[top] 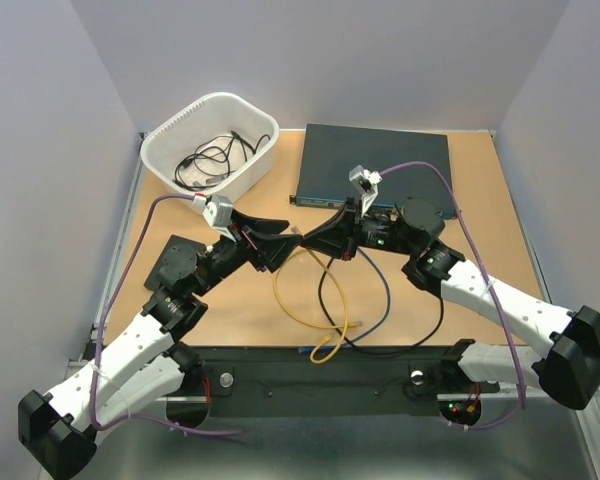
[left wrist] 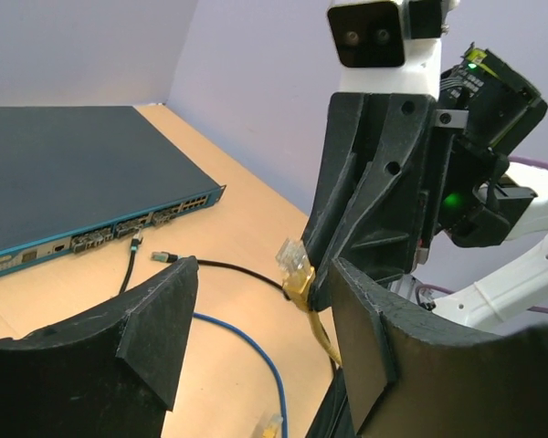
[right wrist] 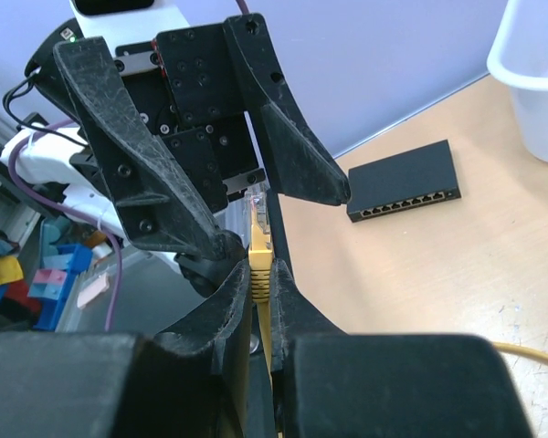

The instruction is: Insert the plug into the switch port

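Tan tabletop [top: 480, 210]; plug [right wrist: 256, 208] in right end effector [right wrist: 259, 278]

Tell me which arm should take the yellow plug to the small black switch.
Left, probably. The left gripper, open, brackets the plug that the right gripper holds, and the small switch lies beside the left arm.

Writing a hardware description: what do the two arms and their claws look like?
The left arm and right arm have white shells, black joints and purple cables. The left claw and right claw are matte black, two wedge-shaped fingers each, under white cameras.
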